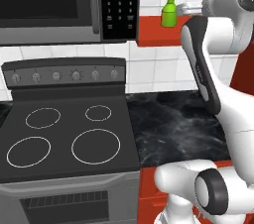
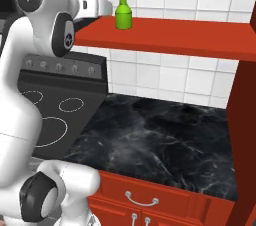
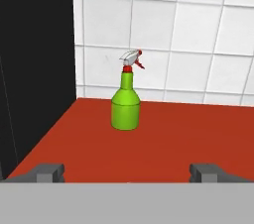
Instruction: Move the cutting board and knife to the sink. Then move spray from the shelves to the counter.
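Note:
The green spray (image 3: pixel 125 106) with its white-and-red trigger head stands upright on the red shelves (image 3: pixel 173 139), close to the white-tiled wall. My gripper (image 3: pixel 128 171) is level with the shelf and short of the bottle. It is open, its fingertips (image 3: pixel 47 171) wide apart with nothing between them. From the base, the spray (image 1: pixel 168 12) (image 2: pixel 123 12) stands just past the white hand (image 2: pixel 102 6). Below the shelves (image 2: pixel 165 35) lies the black marble counter (image 2: pixel 160 130) (image 1: pixel 173 124). The cutting board, the knife and the sink are out of view.
A black stove top (image 1: pixel 74 139) with white rings adjoins the counter on the left, under a dark microwave (image 1: pixel 59 0). A tall red cabinet side (image 2: pixel 245 120) closes the counter on the right. Red drawers with silver handles (image 2: pixel 142 200) sit below.

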You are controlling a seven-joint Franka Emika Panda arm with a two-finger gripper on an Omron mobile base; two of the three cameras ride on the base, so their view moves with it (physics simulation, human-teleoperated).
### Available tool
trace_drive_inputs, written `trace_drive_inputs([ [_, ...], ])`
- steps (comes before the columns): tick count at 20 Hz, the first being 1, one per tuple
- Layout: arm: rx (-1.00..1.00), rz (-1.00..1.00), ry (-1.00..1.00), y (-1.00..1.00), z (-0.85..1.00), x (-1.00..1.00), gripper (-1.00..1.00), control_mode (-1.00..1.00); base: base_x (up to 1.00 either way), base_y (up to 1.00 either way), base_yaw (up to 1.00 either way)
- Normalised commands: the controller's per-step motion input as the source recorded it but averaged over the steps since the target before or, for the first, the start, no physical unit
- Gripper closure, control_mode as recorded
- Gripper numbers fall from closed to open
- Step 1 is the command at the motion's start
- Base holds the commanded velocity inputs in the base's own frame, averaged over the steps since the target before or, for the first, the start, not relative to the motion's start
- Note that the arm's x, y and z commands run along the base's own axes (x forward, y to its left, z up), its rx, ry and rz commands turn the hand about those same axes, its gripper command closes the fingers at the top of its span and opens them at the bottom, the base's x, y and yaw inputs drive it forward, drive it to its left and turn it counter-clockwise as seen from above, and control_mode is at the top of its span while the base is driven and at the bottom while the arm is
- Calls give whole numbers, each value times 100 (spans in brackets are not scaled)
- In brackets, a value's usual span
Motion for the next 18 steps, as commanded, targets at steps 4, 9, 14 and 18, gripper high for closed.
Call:
trace_drive_inputs([
  [4, -3, -1, 1, 0, 3, 29, -100, -100, 0, 0, 0],
  [9, -2, 0, 0, 0, 0, 30, -100, -100, 0, 0, 0],
  [14, 0, 0, 0, 0, 0, 32, -100, -100, 0, 0, 0],
  [18, 0, 0, 0, -2, 0, 33, -100, -100, 0, 0, 0],
])
